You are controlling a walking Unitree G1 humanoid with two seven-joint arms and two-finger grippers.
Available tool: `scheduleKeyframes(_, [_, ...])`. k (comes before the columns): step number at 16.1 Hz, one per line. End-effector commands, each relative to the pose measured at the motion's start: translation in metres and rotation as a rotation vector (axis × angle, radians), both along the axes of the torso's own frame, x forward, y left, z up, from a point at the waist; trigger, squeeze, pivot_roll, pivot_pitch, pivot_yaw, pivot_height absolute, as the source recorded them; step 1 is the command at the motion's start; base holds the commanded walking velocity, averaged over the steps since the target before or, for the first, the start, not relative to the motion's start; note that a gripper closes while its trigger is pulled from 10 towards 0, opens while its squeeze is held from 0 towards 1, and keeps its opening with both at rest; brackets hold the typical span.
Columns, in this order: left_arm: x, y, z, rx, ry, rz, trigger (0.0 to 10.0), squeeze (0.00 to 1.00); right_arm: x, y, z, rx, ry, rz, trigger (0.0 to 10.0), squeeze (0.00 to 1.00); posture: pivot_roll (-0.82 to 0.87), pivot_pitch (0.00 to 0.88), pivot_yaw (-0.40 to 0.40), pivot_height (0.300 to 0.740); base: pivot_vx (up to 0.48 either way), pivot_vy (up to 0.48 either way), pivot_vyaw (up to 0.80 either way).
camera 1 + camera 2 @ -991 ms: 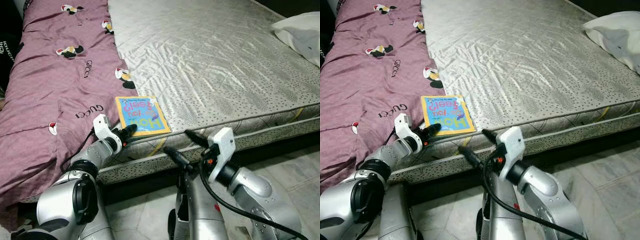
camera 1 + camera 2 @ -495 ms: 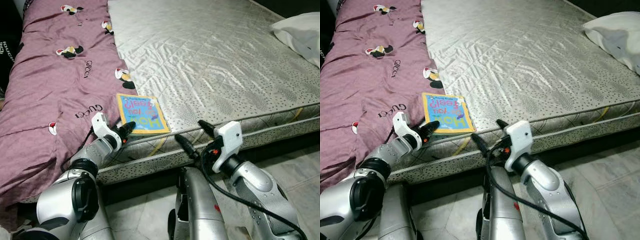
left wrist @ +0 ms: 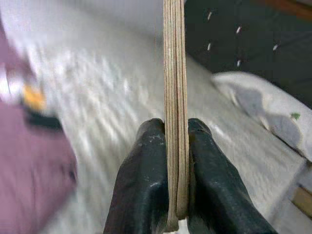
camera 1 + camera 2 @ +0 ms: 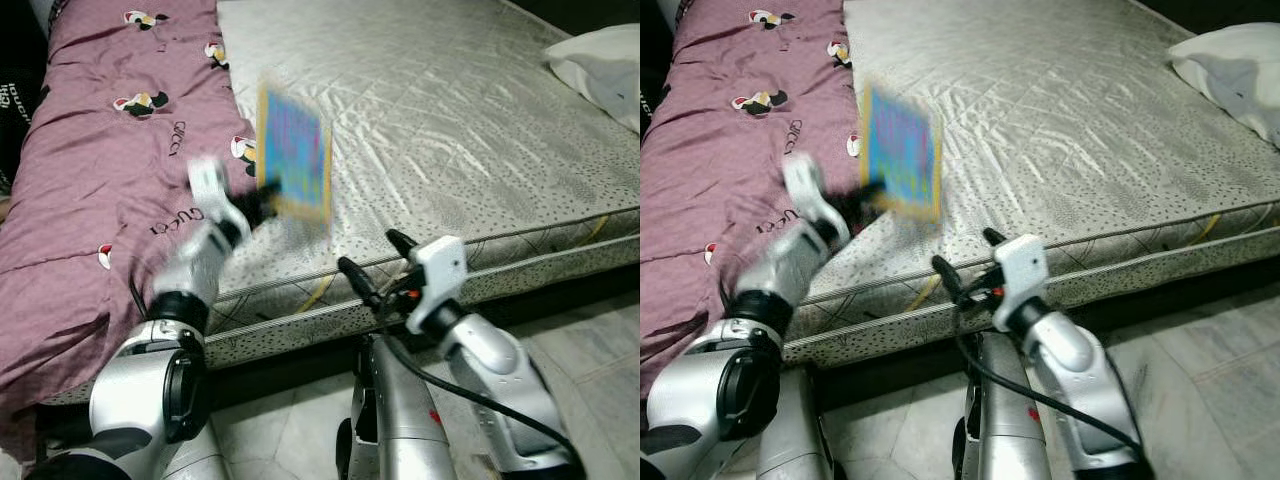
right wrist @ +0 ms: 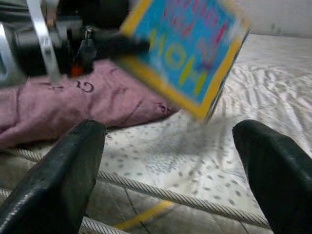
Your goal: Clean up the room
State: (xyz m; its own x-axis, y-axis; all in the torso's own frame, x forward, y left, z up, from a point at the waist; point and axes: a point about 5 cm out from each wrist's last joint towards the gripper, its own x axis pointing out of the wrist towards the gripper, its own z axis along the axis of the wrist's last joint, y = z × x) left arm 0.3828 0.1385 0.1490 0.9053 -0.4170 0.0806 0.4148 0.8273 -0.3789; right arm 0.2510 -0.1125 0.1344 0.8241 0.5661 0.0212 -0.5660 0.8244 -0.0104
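Note:
A thin blue picture book with a yellow border (image 4: pixel 294 152) is lifted off the mattress and stands nearly upright, blurred by motion. My left gripper (image 4: pixel 262 197) is shut on its lower edge; the left wrist view shows the book's edge (image 3: pixel 174 97) pinched between both black fingers (image 3: pixel 146 185). My right gripper (image 4: pixel 372 270) hovers open at the mattress's front edge, to the right of and below the book. In the right wrist view its two fingers (image 5: pixel 63 170) stand wide apart, with the book (image 5: pixel 187 44) beyond them.
A mauve quilt with cartoon prints (image 4: pixel 110 180) covers the left part of the bed. The bare silver mattress (image 4: pixel 450 120) spreads to the right, with a white pillow (image 4: pixel 605 65) at its far right corner. Pale tiled floor (image 4: pixel 590 350) lies below the bed.
The left gripper has raised the book from lying flat on the mattress edge to upright in the air. The right gripper has shifted slightly left and stays open.

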Motion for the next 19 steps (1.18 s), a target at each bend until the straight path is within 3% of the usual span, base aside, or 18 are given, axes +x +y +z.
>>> scheduleKeyframes(1, [0.001,0.006,0.019,0.091,-0.132,0.031,0.0,0.0,0.002,0.002,-0.001,-0.008,-0.012,-0.01,10.0,0.0,-0.1,0.0,-0.03,0.468,0.0,0.0,0.0])
scheduleKeyframes(4, [-0.015,0.007,0.023,0.239,-0.288,0.082,0.0,0.0,0.001,0.006,-0.011,0.026,0.047,-0.016,10.0,0.0,-0.07,0.0,-0.027,0.468,0.0,0.0,0.0])
scheduleKeyframes(5, [-0.033,0.009,0.024,0.322,-0.38,0.131,0.0,0.0,0.005,0.007,-0.016,-0.004,0.04,-0.065,10.0,0.0,-0.05,0.0,-0.018,0.468,0.0,0.0,0.0])
scheduleKeyframes(7, [-0.058,0.024,0.032,0.392,-0.45,0.279,0.0,0.0,0.019,-0.004,-0.013,-0.047,-0.036,-0.237,10.0,0.0,-0.03,0.0,-0.008,0.468,0.0,0.0,0.0])
scheduleKeyframes(8, [-0.068,0.03,0.034,0.429,-0.468,0.333,1.6,0.0,0.026,-0.013,-0.009,-0.076,-0.075,-0.329,10.0,0.0,-0.02,0.0,-0.004,0.468,0.0,0.0,0.0])
scheduleKeyframes(9, [-0.083,0.035,0.027,0.447,-0.444,0.378,10.0,0.0,0.031,-0.02,-0.006,-0.052,-0.089,-0.371,10.0,0.0,0.0,0.0,0.001,0.468,0.0,0.0,0.0])
scheduleKeyframes(10, [-0.096,0.037,0.011,0.467,-0.388,0.379,10.0,0.0,0.034,-0.023,-0.004,-0.001,-0.08,-0.377,10.0,0.0,0.01,0.0,0.001,0.478,0.0,0.0,0.0])
scheduleKeyframes(12, [-0.11,0.032,0.0,0.503,-0.359,0.388,10.0,0.0,0.041,-0.024,-0.001,0.042,-0.081,-0.427,10.0,0.0,0.01,0.0,-0.002,0.497,0.0,0.0,0.0])
scheduleKeyframes(15, [-0.114,0.027,-0.008,0.5,-0.293,0.432,10.0,0.0,0.044,-0.016,0.002,0.062,-0.094,-0.423,10.0,0.0,0.0,0.0,-0.009,0.536,0.0,0.0,0.0])
scheduleKeyframes(19, [-0.127,0.016,-0.022,0.523,-0.248,0.368,10.0,0.0,0.048,-0.018,0.002,0.086,-0.096,-0.441,10.0,0.0,-0.01,0.0,-0.005,0.57,0.0,0.0,0.0])
